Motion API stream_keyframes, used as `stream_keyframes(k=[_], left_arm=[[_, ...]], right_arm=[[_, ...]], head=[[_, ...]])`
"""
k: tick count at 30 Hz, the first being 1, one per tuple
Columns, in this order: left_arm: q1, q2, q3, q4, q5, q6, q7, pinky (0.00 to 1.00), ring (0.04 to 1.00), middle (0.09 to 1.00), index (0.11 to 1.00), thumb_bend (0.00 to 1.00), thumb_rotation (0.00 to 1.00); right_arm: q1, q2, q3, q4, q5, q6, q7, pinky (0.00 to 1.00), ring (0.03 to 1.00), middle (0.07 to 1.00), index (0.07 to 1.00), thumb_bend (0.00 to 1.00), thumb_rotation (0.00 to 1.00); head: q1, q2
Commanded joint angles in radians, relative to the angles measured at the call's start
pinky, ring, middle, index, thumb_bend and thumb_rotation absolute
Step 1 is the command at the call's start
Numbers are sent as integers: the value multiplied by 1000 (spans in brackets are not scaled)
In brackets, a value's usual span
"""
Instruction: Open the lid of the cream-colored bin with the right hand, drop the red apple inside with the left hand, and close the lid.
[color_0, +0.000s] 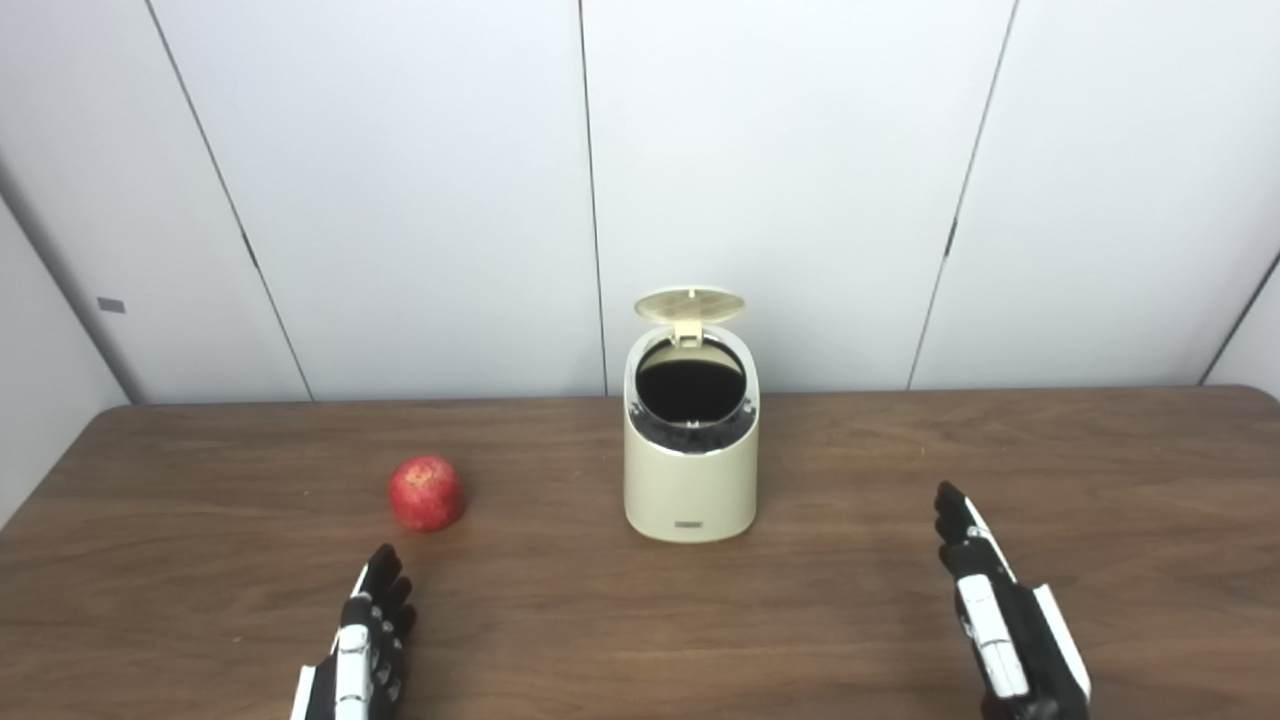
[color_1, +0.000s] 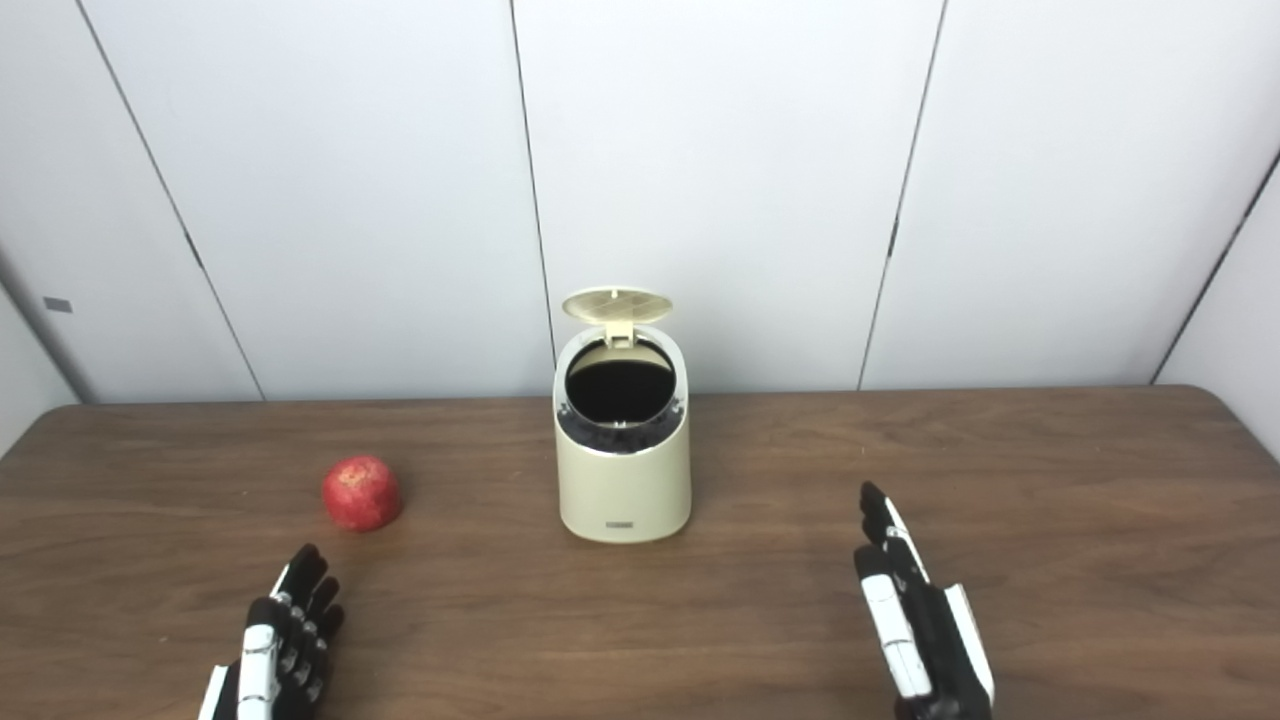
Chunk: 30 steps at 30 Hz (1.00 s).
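Round red apple (color_0: 426, 492) beside smooth cream-colored bin (color_0: 691, 480), lid (color_0: 690, 304) up.

A small cream-colored plastic bin with an oval body (color_0: 690, 480) stood upright at the middle of the scene, its round hinged lid (color_0: 690, 304) raised at the 12 o'clock side, leaving the dark opening uncovered. A round red apple with a speckled skin (color_0: 426, 493) rested at the bin's 9 o'clock, well apart from it.
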Motion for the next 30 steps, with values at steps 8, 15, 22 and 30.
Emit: stream_keyframes(k=[8, 15, 22, 30], left_arm=[[-2, 4, -3, -37, 45, 8, 5, 942, 941, 957, 946, 609, 663], [-1, 18, -1, -38, 114, 6, 21, 948, 942, 947, 949, 665, 487], [1, 32, -1, -96, 261, 22, 53, 941, 942, 943, 953, 795, 333], [-25, 61, 14, -188, 346, 86, 53, 851, 932, 948, 943, 816, 261]], right_arm=[[-14, -7, -19, 27, 121, -62, 62, 1000, 1000, 1000, 1000, 529, 1000], [-22, -7, -19, 50, 132, -62, 73, 1000, 1000, 1000, 1000, 542, 1000], [-5, -12, -19, 25, 130, -38, 75, 1000, 1000, 1000, 999, 595, 1000], [-3, -21, -16, -43, 112, 35, 68, 1000, 1000, 1000, 1000, 627, 1000]], head=[[121, 9], [188, 10], [287, 15], [325, 19]])
